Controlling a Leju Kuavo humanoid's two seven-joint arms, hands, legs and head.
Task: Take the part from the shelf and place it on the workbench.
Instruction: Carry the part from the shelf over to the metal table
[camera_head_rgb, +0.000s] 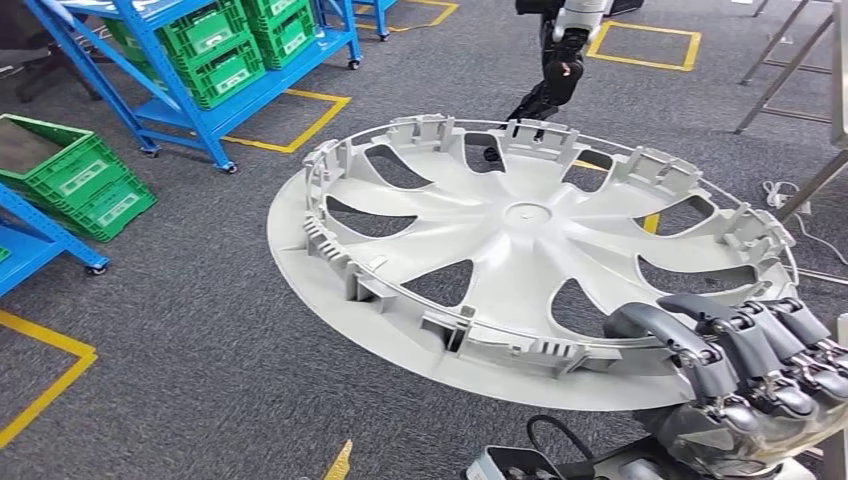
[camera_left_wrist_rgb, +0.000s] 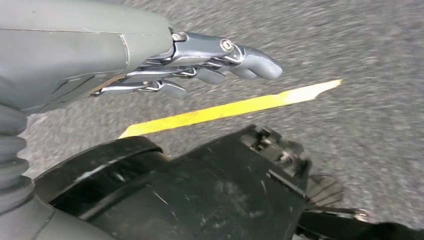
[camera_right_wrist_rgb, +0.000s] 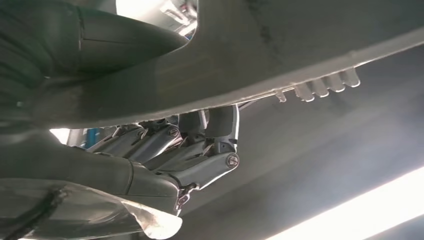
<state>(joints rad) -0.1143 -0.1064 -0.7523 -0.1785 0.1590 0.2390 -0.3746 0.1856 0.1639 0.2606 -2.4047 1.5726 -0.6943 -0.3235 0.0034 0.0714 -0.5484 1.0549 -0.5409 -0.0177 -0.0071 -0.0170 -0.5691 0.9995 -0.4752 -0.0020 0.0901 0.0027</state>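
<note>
The right hand (camera_head_rgb: 745, 375) comes in at the near right, fingers curled over the near rim of the wheel cover (camera_head_rgb: 520, 240) and clamping it from above, the thumb under the rim in the right wrist view. The pale round cover lies almost flat above the grey floor (camera_head_rgb: 200, 330), inner ribbed side up, tilted slightly down toward the near side. The left hand (camera_left_wrist_rgb: 200, 65) hangs over the floor beside a yellow line (camera_left_wrist_rgb: 230, 107), fingers straight and slack, holding nothing.

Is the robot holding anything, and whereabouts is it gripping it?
Its right hand holds the white wheel cover by the rim; the left hand holds nothing.
</note>
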